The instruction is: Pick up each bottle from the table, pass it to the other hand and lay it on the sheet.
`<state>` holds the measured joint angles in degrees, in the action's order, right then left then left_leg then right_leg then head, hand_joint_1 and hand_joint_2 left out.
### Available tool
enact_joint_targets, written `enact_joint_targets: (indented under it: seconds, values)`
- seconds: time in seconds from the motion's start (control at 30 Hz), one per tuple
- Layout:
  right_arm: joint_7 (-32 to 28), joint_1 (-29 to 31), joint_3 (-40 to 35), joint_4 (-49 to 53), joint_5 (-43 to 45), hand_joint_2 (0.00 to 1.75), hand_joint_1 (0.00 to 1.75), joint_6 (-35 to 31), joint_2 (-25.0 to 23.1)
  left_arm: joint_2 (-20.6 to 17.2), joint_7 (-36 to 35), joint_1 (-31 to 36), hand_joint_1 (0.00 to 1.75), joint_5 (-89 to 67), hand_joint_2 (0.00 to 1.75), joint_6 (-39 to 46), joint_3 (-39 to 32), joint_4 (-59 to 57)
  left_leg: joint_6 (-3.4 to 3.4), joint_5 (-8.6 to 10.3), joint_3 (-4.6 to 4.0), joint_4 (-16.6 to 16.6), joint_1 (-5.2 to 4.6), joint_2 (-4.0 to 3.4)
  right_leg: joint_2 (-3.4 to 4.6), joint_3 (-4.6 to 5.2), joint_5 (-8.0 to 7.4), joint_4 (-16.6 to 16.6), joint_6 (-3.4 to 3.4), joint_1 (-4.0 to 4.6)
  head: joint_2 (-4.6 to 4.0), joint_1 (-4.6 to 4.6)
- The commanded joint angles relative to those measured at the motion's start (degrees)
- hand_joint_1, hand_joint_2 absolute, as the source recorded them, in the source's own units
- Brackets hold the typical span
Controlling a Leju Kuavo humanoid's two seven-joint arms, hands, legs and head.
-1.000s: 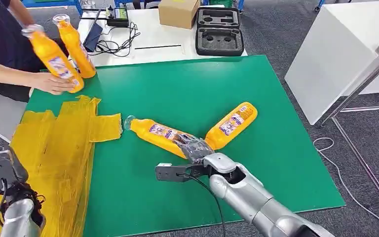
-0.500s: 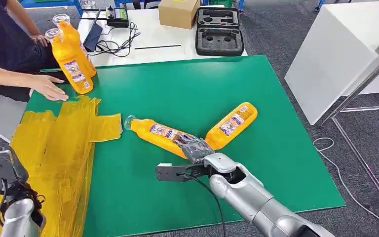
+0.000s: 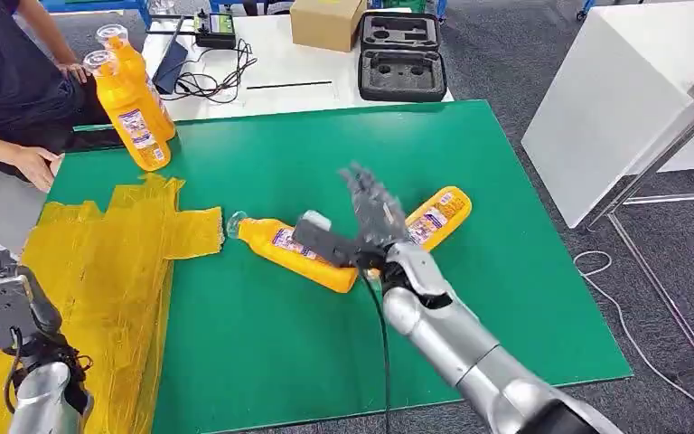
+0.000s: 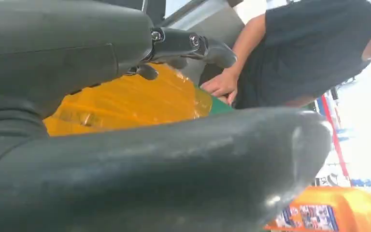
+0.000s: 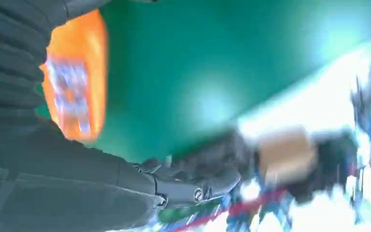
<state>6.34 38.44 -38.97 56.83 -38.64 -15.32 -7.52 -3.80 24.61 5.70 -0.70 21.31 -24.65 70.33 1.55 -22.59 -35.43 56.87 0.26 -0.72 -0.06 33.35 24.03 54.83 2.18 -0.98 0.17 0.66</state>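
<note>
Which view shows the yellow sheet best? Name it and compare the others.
The head view: the yellow sheet lies whole on the green table's left side. The left wrist view catches a crinkled patch between the left hand's fingers. The right wrist view gives nothing of it.

Bottle labels point(image 3: 427, 221) blurred; no text legible

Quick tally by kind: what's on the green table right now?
Orange bottles standing: 2
Orange bottles lying: 2
Yellow sheets: 1
Total: 5
</note>
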Motion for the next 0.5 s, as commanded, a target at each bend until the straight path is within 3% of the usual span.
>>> enact_joint_targets:
  seconds: [0.03,0.5]
  values:
    - [-2.0,2.9,5.9,-5.6,1.5,1.75,0.0,-1.1,-1.8,0.8,-0.1,3.5,0.0,0.5,0.0,0.6,4.1,-4.6,-0.05,-0.04,0.19,0.0,0.03,0.21,-0.18,-0.26,0.09,0.0,-0.09,0.03,0.0,0.04]
    - [-1.9,2.0,6.4,-5.1,1.8,1.75,0.0,-1.6,-1.6,1.0,-0.1,4.5,0.0,0.3,0.0,0.5,5.0,-5.3,-0.06,-0.05,0.13,0.0,0.02,0.21,-0.17,-0.19,0.1,0.0,-0.09,0.02,0.0,0.04]
